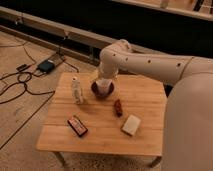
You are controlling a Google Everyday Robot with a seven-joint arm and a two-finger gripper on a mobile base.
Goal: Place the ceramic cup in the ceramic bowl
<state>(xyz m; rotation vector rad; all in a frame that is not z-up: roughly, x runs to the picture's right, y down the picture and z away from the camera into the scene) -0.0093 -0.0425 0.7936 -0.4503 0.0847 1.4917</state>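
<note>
The dark maroon ceramic bowl (95, 90) sits at the back middle of the wooden table (60, 137). The small white ceramic cup (103, 86) stands upright inside the bowl's rim. My gripper (104, 80) is directly above the cup, well clear of it, at the end of the white arm that reaches in from the right. There is no contact between gripper and cup.
A slim white bottle (76, 91) stands left of the bowl. A small reddish-brown item (118, 107) and a flat white block (131, 125) lie to the front right. A dark packet (77, 126) lies front left. Cables and a power box (46, 65) are on the floor at left.
</note>
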